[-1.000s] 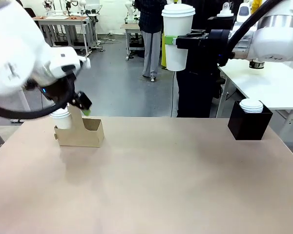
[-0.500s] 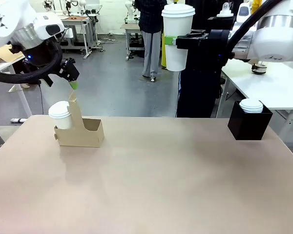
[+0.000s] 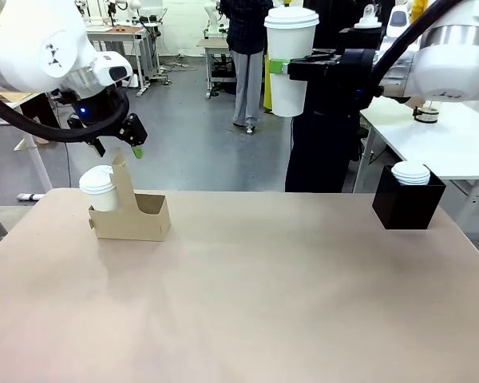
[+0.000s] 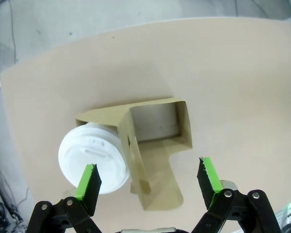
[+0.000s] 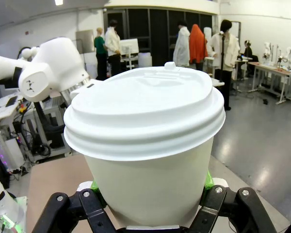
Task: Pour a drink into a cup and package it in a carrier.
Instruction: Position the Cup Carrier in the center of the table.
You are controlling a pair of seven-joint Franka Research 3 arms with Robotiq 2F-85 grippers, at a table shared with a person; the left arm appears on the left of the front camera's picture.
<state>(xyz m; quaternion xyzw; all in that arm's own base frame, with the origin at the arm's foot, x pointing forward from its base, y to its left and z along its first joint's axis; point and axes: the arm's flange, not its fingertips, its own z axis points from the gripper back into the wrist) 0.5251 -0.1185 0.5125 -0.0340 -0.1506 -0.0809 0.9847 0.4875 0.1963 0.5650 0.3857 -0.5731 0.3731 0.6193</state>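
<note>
Grips the cup (image 3: 295, 48) in the right hand (image 3: 283, 67), green pads shut on its side below the domed lid. Holds it upright, high over the tabletop's (image 3: 263, 303) far edge, well apart from the carrier (image 3: 140, 219). Hangs the left hand (image 3: 116, 148) wide open just above the carrier's handle tab, touching nothing. From the left wrist, straddles the tab, one finger over a second lidded cup (image 4: 93, 158) seated in the carrier beside the tab. The front view shows a black box (image 3: 407, 206) of loose lids (image 3: 411, 171) far right on the tabletop.
</note>
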